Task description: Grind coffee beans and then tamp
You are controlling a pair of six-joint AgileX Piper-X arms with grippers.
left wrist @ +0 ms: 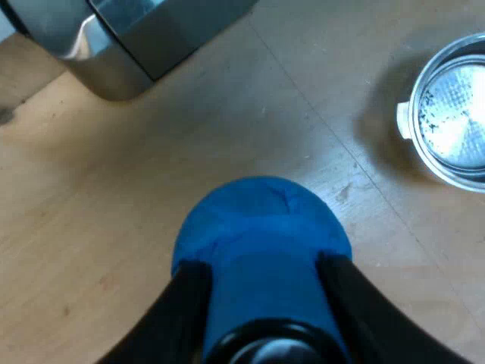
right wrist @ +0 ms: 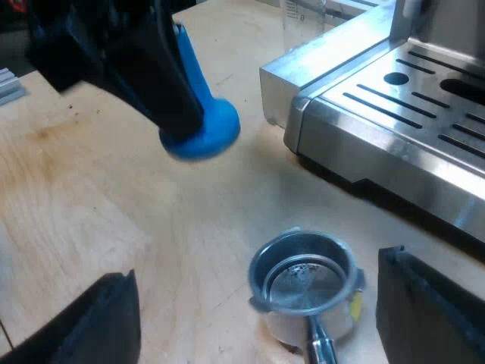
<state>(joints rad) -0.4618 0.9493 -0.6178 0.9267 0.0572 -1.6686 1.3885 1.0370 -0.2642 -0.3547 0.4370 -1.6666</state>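
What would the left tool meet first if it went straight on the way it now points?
Probably the wooden table: the left tool, gripping the blue tamper, points down between the espresso machine and the metal holder. Depth is unclear.

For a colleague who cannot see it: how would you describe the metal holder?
Find the steel espresso machine. On the wooden table near its base sits the metal holder, basket facing up. Unlike the solid blue tamper nearby, it is a shiny, hollow cup.
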